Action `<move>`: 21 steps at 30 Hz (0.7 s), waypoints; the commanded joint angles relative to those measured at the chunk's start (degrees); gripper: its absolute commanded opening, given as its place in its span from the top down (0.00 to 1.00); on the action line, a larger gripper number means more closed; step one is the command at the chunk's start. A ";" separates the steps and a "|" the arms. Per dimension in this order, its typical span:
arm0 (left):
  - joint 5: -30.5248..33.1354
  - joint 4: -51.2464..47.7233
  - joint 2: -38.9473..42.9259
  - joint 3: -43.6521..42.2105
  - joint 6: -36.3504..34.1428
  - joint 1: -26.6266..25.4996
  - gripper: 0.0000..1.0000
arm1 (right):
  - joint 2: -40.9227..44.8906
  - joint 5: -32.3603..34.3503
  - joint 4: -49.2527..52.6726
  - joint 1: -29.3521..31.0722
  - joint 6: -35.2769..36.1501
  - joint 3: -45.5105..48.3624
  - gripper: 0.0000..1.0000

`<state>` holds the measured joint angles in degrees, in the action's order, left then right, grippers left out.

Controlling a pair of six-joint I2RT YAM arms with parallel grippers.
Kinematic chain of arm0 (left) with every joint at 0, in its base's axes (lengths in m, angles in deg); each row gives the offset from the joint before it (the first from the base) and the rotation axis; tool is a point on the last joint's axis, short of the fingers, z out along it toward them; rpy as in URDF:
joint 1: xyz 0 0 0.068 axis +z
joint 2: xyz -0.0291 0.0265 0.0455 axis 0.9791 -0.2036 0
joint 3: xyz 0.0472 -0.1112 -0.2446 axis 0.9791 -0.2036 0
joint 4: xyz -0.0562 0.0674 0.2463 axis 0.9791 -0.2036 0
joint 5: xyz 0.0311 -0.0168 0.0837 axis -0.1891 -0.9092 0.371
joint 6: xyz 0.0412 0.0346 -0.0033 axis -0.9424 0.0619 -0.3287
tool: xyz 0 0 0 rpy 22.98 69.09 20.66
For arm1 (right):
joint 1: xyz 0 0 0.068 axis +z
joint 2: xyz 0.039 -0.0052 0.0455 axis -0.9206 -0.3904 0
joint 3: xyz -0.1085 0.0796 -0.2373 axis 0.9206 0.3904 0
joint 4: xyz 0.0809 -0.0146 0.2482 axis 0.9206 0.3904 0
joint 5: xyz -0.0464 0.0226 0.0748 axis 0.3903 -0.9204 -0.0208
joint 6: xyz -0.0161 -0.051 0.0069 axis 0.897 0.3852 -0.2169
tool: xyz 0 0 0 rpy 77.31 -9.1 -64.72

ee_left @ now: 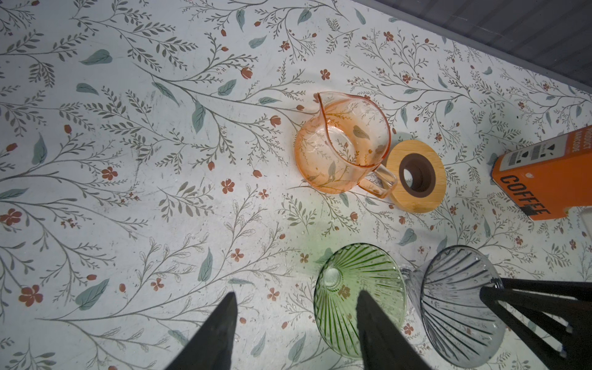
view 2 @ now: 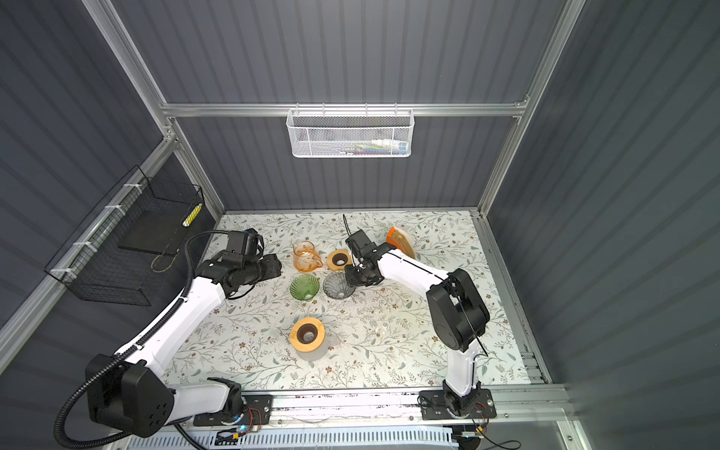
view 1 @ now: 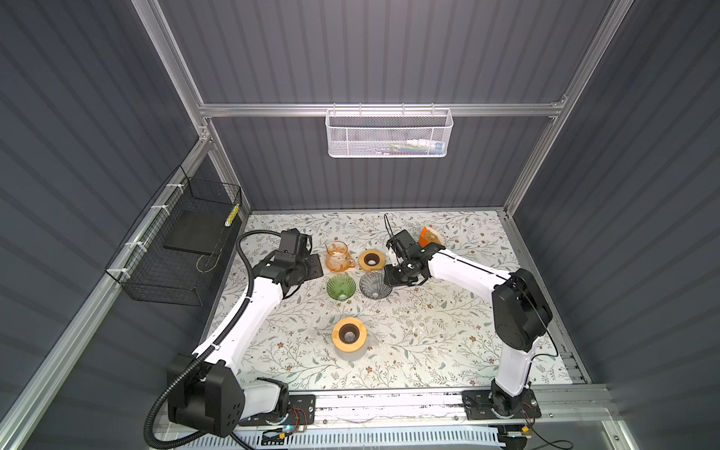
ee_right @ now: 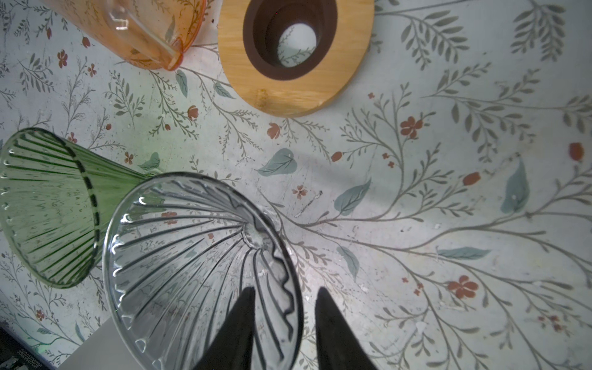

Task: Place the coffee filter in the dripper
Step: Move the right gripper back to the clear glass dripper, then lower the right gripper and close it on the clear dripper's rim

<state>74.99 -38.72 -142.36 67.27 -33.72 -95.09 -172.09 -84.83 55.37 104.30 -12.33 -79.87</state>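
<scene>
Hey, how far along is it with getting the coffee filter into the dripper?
Done: nothing visible; no filter sits in the clear dripper or the green dripper. In hand: the right claw straddles the clear dripper's rim, jaws apart; the left claw is open and empty. Left: fetch a filter, presumably from the orange coffee box, and seat it in a dripper.

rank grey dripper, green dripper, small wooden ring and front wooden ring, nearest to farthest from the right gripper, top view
From the right gripper:
1. grey dripper, at the gripper, rim between its jaws.
2. small wooden ring, just behind, toward the back.
3. green dripper, left of the grey one.
4. front wooden ring, toward the front edge.
</scene>
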 commanded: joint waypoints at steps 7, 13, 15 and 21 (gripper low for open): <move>-0.84 -0.79 0.20 -0.25 0.34 -0.30 0.40 | -1.51 0.22 -1.02 -0.01 -0.15 0.51 0.68; -0.81 -1.43 0.93 -0.25 0.32 -0.32 0.40 | -2.12 0.37 -1.09 0.03 -0.06 0.51 0.70; -0.66 -1.62 1.19 -0.25 0.30 -0.36 0.40 | -2.36 0.46 -1.01 0.07 0.10 0.53 0.71; -0.65 -2.17 1.65 -0.29 0.12 -0.30 0.40 | -2.75 1.01 -0.89 0.08 0.30 0.74 0.73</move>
<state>75.01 -39.38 -142.29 67.27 -33.72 -95.09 -173.93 -84.67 54.14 104.30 -12.36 -79.83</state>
